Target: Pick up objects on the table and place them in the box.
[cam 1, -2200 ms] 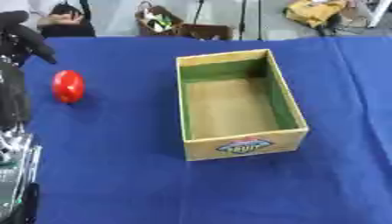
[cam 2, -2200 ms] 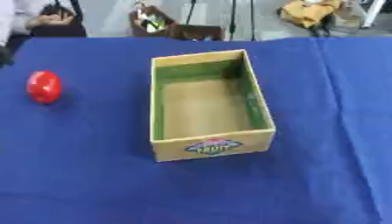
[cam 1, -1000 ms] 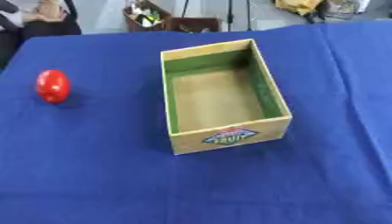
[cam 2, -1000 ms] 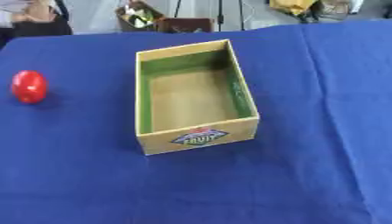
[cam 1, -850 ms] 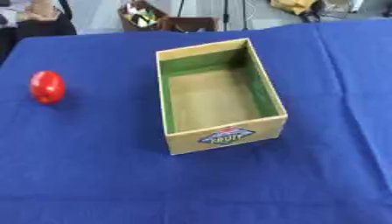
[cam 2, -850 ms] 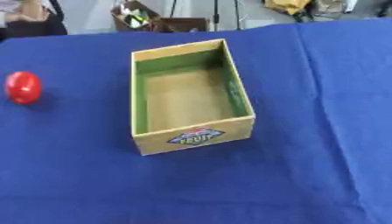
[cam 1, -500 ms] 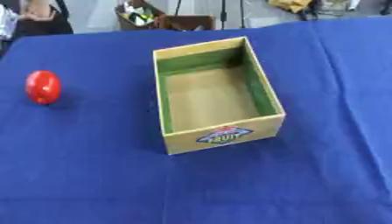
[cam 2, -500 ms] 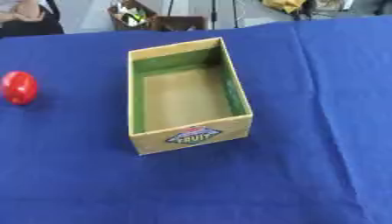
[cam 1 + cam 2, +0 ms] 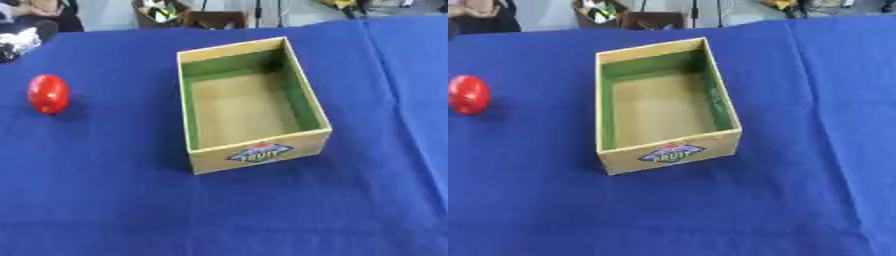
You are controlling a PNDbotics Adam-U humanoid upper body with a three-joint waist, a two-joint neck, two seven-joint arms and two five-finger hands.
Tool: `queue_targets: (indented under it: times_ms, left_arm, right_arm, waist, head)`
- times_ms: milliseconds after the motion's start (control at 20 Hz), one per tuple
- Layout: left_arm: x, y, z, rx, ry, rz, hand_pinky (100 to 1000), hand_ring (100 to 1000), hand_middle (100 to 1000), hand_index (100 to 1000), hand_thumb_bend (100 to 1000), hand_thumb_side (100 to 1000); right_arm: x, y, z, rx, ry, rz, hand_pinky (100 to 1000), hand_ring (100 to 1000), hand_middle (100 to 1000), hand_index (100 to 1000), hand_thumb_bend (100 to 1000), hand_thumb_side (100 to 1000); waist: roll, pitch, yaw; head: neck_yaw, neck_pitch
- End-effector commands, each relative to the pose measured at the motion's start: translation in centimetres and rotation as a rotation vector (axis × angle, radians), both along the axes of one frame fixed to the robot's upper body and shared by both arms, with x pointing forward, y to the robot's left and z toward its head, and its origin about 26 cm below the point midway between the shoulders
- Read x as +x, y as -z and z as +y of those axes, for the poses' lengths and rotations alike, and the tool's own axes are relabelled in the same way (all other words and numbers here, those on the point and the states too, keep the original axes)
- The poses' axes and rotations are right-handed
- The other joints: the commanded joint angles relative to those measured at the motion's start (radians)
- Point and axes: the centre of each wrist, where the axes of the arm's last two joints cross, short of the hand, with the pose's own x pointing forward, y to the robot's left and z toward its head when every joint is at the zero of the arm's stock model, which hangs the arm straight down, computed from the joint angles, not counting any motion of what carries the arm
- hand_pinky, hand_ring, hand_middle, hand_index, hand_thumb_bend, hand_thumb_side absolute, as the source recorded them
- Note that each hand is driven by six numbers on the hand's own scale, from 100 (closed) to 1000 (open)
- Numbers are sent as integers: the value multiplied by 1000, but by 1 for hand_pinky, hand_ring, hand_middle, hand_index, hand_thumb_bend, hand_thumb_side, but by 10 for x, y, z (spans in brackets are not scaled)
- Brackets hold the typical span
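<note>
Resting well left of the box point(image 9: 249, 105) on the blue tabletop point(image 9: 105, 200), the red object point(image 9: 48, 93) lies untouched — a robot hand only partly in view, so its state cannot be told. Risk — rounded shape may roll off if nudged.

An open, empty cardboard box point(image 9: 254, 150) with green inner walls sits mid-table, a red rounded object point(image 9: 48, 93) well apart at far left.
</note>
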Motion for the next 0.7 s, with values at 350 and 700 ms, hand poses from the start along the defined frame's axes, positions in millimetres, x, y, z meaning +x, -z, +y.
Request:
queue_targets:
  times_ms: [350, 700]
  left_arm:
    - [12, -20, 40, 206, -139, 152, 791, 876, 958, 1000, 799, 787]
    - [30, -13, 55, 264, -165, 290, 802, 879, 979, 1000, 757, 698]
  right_arm:
    - [-2, -11, 2, -49, -12, -20, 691, 712, 663, 774, 100, 957]
    - [-3, -11, 1, -49, -3, -15, 692, 712, 662, 772, 100, 953]
  waist:
    - [-2, -6, -15]
    - [2, 3, -17]
  head:
    - [35, -31]
    - [36, -37]
